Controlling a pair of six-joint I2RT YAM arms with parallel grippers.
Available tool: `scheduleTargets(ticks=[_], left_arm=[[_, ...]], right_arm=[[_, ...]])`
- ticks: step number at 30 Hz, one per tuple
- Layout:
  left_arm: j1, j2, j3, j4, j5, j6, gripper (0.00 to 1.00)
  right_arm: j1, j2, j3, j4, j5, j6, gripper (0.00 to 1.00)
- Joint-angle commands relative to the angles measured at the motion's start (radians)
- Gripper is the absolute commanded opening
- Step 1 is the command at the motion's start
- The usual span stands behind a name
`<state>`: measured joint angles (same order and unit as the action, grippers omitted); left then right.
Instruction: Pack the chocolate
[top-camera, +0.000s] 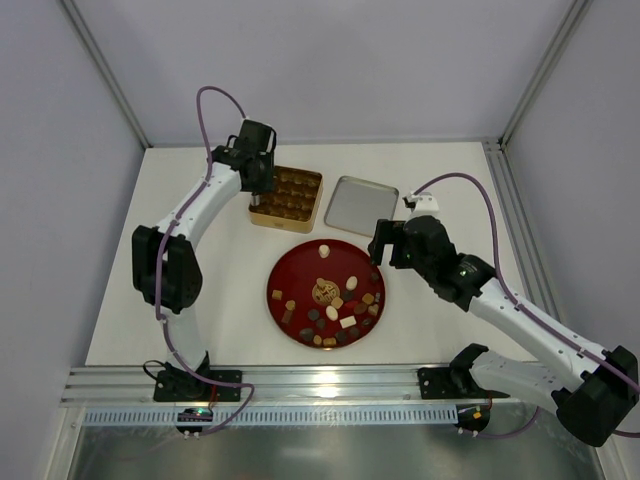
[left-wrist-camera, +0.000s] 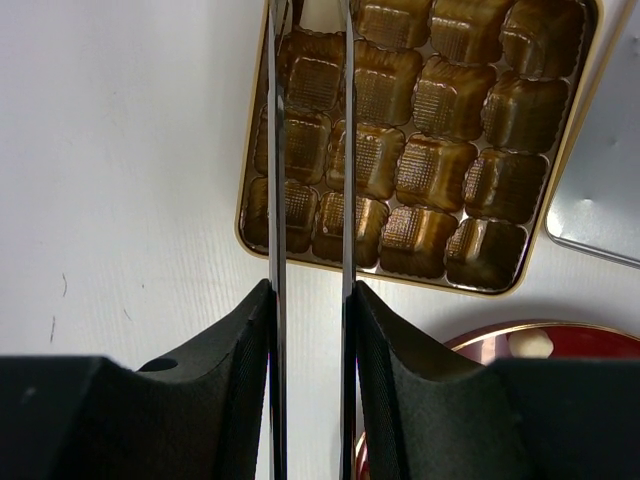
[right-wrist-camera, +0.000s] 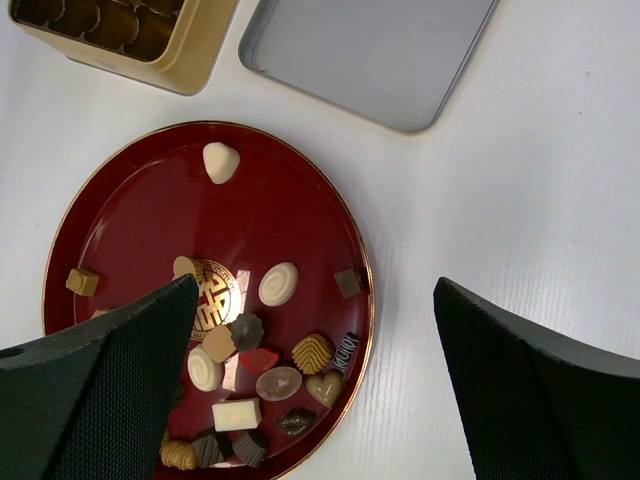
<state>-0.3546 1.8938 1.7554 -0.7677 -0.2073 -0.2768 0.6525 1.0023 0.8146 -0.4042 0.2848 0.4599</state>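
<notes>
Several small chocolates (top-camera: 335, 310) in dark brown, caramel and cream-white lie on the round dark-red plate (top-camera: 297, 266), mostly on its near half; they also show in the right wrist view (right-wrist-camera: 270, 350). The square gold tin (top-camera: 285, 193) stands open behind the plate, and the moulded cells (left-wrist-camera: 440, 150) that show are empty. My left gripper (top-camera: 257, 188) hangs over the tin's left edge. Its thin blades (left-wrist-camera: 310, 60) stand narrowly apart with a cream-white chocolate (left-wrist-camera: 320, 12) between them at the frame's top. My right gripper (right-wrist-camera: 315, 285) is wide open and empty above the plate's right rim (right-wrist-camera: 362, 290).
The tin's lid (top-camera: 360, 205) lies upside down, silver side up, right of the tin; it also shows in the right wrist view (right-wrist-camera: 370, 50). One cream chocolate (right-wrist-camera: 220, 162) lies alone at the plate's far edge. Grey walls enclose the white table.
</notes>
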Motion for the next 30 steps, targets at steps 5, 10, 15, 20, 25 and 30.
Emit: scheduleTargets(ticks=[5, 10, 15, 20, 25, 30], left_arm=[[0.006, -0.104, 0.018, 0.005, 0.054, -0.008, 0.36], [0.003, -0.202, -0.036, -0.008, 0.112, -0.039, 0.36], [-0.049, -0.309, -0.132, -0.030, 0.140, -0.068, 0.36], [-0.133, -0.445, -0.235, -0.073, 0.121, -0.091, 0.36], [-0.240, -0.561, -0.342, -0.126, 0.095, -0.122, 0.36], [-0.349, -0.682, -0.439, -0.166, 0.141, -0.166, 0.37]], right_arm=[[-0.002, 0.012, 0.000, 0.050, -0.003, 0.011, 1.00], [-0.002, 0.010, 0.006, 0.050, 0.005, 0.005, 1.00], [-0.007, -0.004, 0.024, 0.029, 0.020, -0.009, 1.00], [-0.008, -0.014, 0.043, 0.011, 0.028, -0.013, 1.00], [-0.010, -0.044, 0.043, 0.001, 0.034, -0.013, 1.00], [-0.016, -0.050, 0.037, -0.007, 0.042, -0.015, 1.00]])
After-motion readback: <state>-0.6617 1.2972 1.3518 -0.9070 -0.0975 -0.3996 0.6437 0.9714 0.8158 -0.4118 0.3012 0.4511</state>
